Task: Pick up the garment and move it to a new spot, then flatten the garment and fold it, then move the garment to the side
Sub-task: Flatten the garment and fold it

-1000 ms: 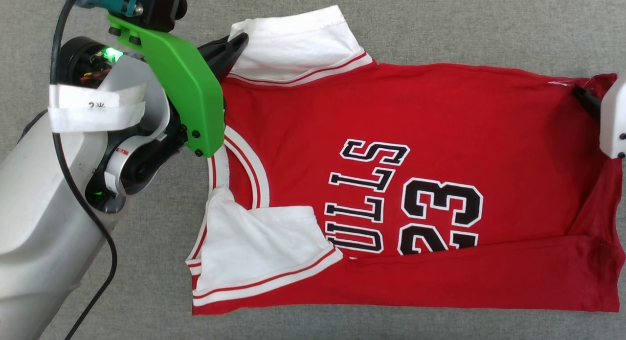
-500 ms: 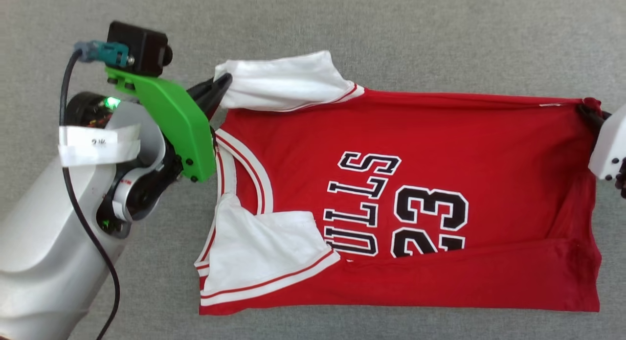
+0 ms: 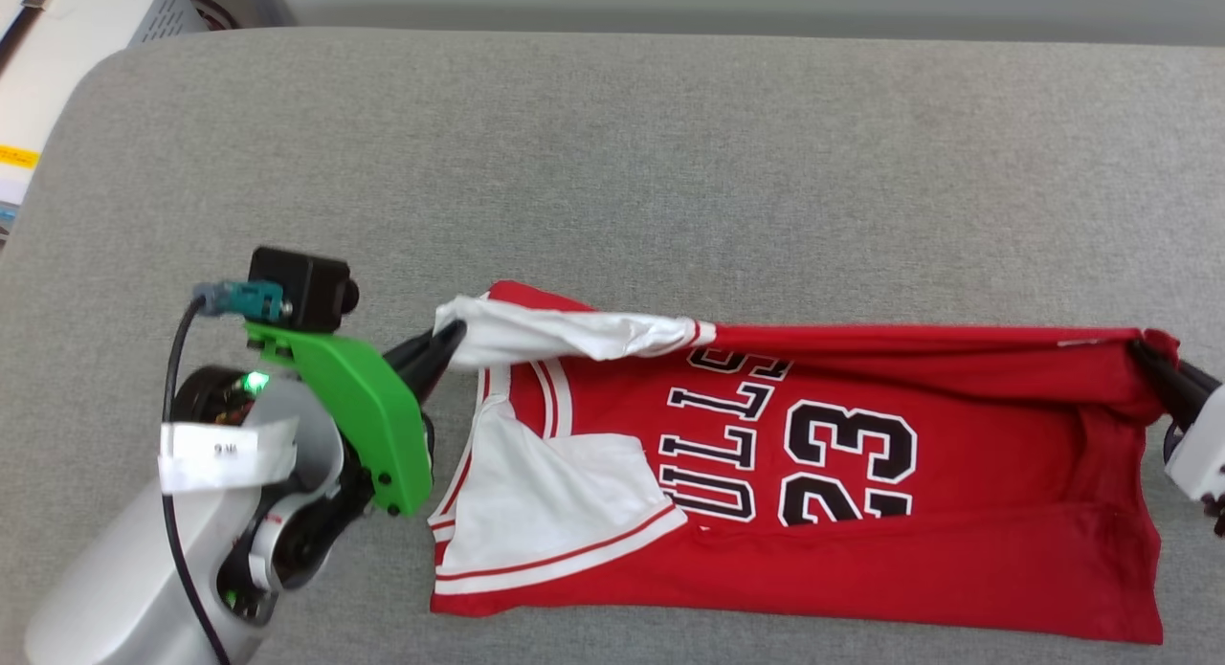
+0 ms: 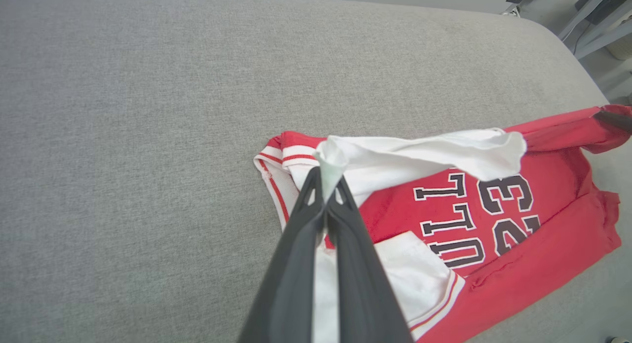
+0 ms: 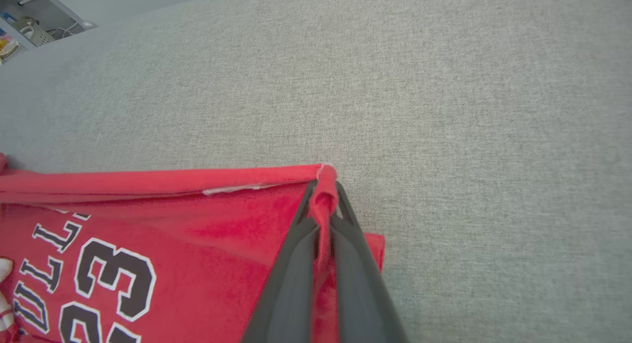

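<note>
1. The right gripper [image 3: 1153,370] has snapped closed. A second ago its dark fingers stood apart at the hem; now they are clenched on the red hem corner [image 5: 323,185].
2. The left gripper [image 3: 442,347] stays clamped on the far white sleeve [image 4: 419,150], with cloth bunched between its tips.
3. The garment [image 3: 957,512], a red jersey-style shirt with white short sleeves and black "BULLS 23" print, sits on the grey fabric-covered surface [image 3: 670,167]. Its near half lies flat, and its far long edge is raised and pulled taut between the two grippers.
4. That edge lay flat a second ago. Now it is up and leaning toward the near side, and the top of the lettering has slipped under it.
5. The head camera has tilted too, so the picture's overall shift isn't the shirt sliding.
6. The lengthwise fold looks to be under way, with both ends secured. Next, the edge probably needs carrying evenly over to the near side. The loose sleeve could sag or crumple inside the fold.
</note>
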